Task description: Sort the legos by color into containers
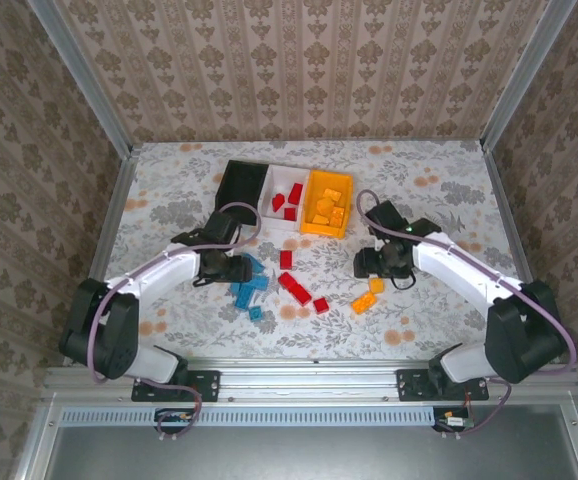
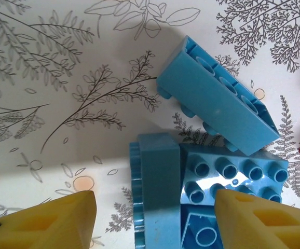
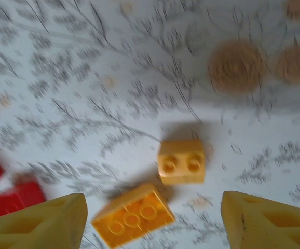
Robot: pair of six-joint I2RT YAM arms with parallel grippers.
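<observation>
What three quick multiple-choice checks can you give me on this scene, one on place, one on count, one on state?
1. Where are the blue bricks? A in a bin; B on the table at the left hand; C off the table.
2. How many orange-yellow bricks lie below the right hand? A one; B five; C two.
3. How do the right hand's fingers stand? A apart, holding nothing; B clamped on a brick; C shut, empty.

Answers: 1 B, the left wrist view shows them lying on the patterned surface. 2 C, the right wrist view shows a pair. 3 A, both bricks rest on the table, untouched.
</observation>
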